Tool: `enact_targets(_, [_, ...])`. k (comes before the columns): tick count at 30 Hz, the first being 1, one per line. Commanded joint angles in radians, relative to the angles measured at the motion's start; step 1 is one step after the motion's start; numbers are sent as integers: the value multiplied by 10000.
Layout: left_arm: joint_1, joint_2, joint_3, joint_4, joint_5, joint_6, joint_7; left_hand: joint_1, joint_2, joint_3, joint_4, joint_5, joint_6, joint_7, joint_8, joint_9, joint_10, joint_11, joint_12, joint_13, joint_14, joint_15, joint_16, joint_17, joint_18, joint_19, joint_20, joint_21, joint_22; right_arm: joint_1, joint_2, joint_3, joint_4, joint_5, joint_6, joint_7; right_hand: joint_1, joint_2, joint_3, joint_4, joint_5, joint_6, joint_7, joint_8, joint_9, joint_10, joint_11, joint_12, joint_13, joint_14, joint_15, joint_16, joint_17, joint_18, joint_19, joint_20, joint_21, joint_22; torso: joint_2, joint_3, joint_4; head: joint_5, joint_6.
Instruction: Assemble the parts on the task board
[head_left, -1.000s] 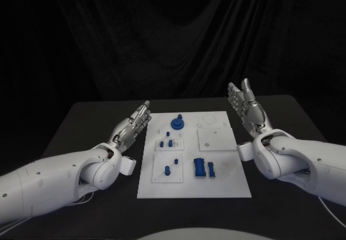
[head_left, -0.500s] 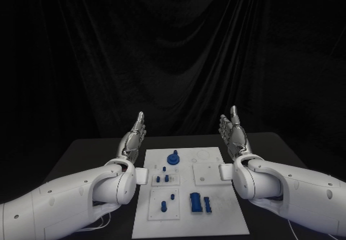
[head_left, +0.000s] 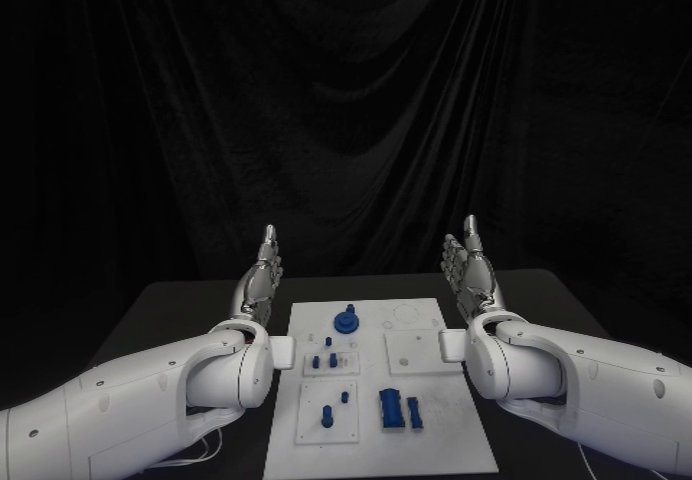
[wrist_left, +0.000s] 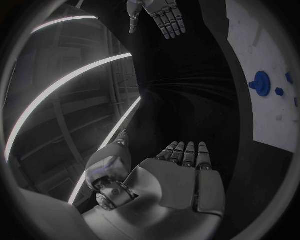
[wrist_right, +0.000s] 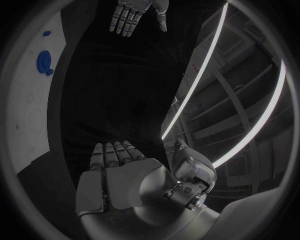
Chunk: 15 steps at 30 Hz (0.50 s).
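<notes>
White task board (head_left: 433, 455) lies mid-table w/ blue parts (head_left: 392, 408) on it, round blue knob (head_left: 348, 321) nr its far end. Left hand (head_left: 261, 282) & right hand (head_left: 470, 272) raised either side of board, fingers straight & pointing up, both holding nothing. Black table (head_left: 166, 310) underneath.

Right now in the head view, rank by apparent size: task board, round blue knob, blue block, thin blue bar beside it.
1. task board
2. blue block
3. round blue knob, though it sits farther away, so unsure against the block
4. thin blue bar
</notes>
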Motion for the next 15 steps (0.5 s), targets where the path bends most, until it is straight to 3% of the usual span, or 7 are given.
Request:
enact_targets(1, [25, 14, 14, 27, 93, -207, 45, -622, -23, 22, -94, -83, 15, 88, -54, -13, -1, 68, -61, -12, 14, 51, -37, -9, -132, -6, -72, -61, -13, -25, -3, 9, 4, 37, -144, 95, -63, 11, -1, -26, -36, -48, -10, -36, -14, -34, -2, -38, -12, -4, -53, -34, -10, -74, -4, -52, -36, -13, -3, 0, -1, 2, -1])
enact_targets(7, [25, 14, 14, 27, 93, -207, 45, -1109, -23, 22, -94, -83, 15, 88, -54, -13, -1, 68, -61, -12, 14, 51, -37, -9, -132, -6, -72, -61, -13, -25, -3, 9, 4, 37, -144, 95, -63, 11, -1, -26, -36, -48, -10, -36, -14, -34, -2, -38, -12, -4, -53, -34, -10, -74, -4, -52, -36, -13, -3, 0, -1, 2, -1])
enact_targets(8, [25, 14, 14, 27, 93, -207, 45, -1950, -23, 22, -94, -83, 15, 88, -54, -13, -1, 68, -61, -12, 14, 51, -37, -9, -132, -6, -72, -61, -13, -25, -3, 9, 4, 37, -144, 95, -63, 11, -1, -26, -36, -48, -10, -36, -14, -34, -2, -38, -12, -4, -53, -34, -10, -74, -4, -52, -36, -13, -3, 0, -1, 2, -1])
enact_targets(15, [25, 14, 14, 27, 93, -207, 45, -1950, -23, 22, -94, -83, 15, 88, -54, -13, -1, 68, -61, -12, 14, 51, -37, -9, -132, -6, -72, -61, -13, -25, -3, 9, 4, 37, -144, 95, -63, 11, -1, -26, -36, -48, -10, -36, -14, -34, -2, -38, -12, -4, -53, -34, -10, -74, -4, -52, -36, -13, -3, 0, -1, 2, -1])
